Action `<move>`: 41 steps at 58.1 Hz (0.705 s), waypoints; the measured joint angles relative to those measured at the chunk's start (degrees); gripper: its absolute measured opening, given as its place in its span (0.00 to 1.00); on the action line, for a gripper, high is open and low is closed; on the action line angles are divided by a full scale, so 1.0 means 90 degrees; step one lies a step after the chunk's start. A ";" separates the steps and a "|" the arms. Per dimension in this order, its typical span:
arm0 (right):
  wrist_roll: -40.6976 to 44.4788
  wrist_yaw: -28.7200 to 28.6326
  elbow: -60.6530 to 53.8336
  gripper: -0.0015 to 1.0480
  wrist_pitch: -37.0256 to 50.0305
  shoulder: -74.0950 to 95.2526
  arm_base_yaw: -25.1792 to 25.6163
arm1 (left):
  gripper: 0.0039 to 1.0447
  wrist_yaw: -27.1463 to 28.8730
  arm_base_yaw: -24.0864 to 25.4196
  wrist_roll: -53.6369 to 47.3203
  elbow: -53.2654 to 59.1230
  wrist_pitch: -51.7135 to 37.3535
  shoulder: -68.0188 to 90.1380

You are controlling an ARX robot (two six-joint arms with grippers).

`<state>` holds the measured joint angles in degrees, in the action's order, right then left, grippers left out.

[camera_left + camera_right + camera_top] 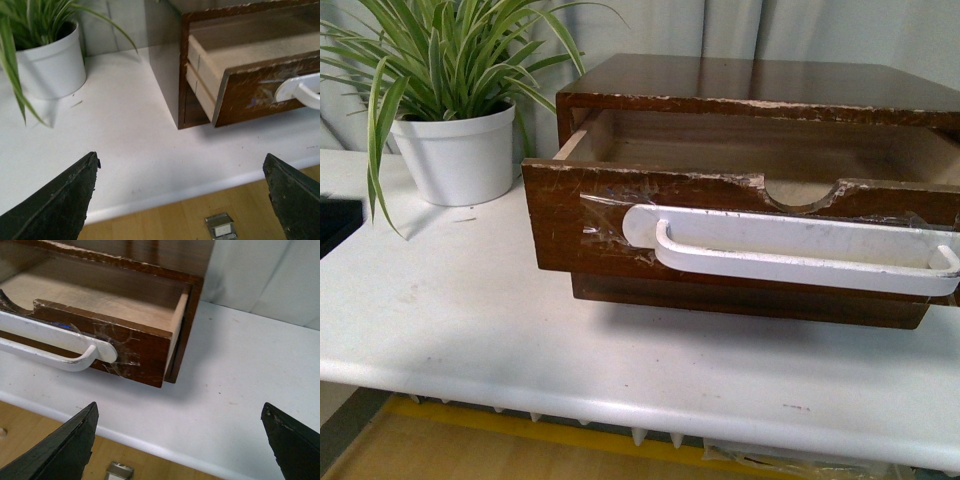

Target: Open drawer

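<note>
Dark brown drawer (610, 215) with white handle (790, 255) stands pulled out of its cabinet (760, 85) on the white bench (470, 320). The left tool (180, 156) and right tool (179, 406) hang spread wide, seemingly empty, before it.

No readable text or labels anywhere.

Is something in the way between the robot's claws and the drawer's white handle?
Nothing visible is. Only bare table lies between the left gripper and the drawer, and the same goes for the right gripper. The handle is uncovered. The plant stands off to the side, apart from the drawer.
</note>
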<state>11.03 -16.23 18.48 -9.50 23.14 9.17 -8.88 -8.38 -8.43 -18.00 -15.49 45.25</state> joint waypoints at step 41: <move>-0.1141 0.1719 -0.1158 0.53 0.0869 -0.1858 -0.0976 | 0.62 0.0962 0.0952 0.1047 0.1622 0.0386 -0.3320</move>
<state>0.75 -0.75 8.05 -1.67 6.42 0.38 -0.23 0.19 0.99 -3.40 -12.01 15.38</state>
